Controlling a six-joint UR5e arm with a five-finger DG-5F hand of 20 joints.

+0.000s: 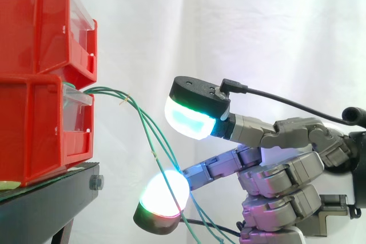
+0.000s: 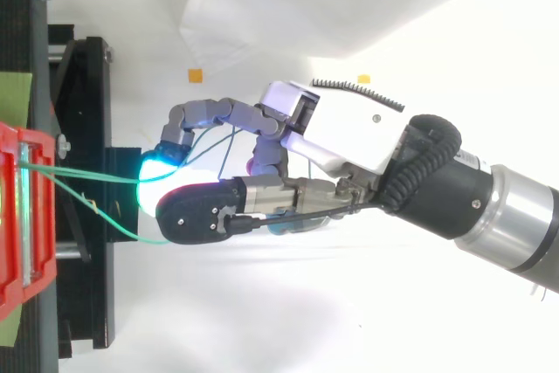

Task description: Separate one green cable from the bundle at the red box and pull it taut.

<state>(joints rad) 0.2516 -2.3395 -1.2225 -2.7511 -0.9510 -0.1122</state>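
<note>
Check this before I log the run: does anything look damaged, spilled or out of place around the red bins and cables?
Nothing looks damaged or spilled. The green cables leave the front of the lower red bin and sag slack past the hand. Small tan bits cling to them, probably ties.

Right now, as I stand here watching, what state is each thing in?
Thin green cables: bunched at the lower bin's front, drooping slack past the robot hand.
Upper red plastic bin: upright, stacked on the lower bin.
Lower red plastic bin: upright on the stand, cables coming out of its front.
Black metal stand: carrying both bins.
Robot hand: reached in among the cables, just short of the bins.
</note>
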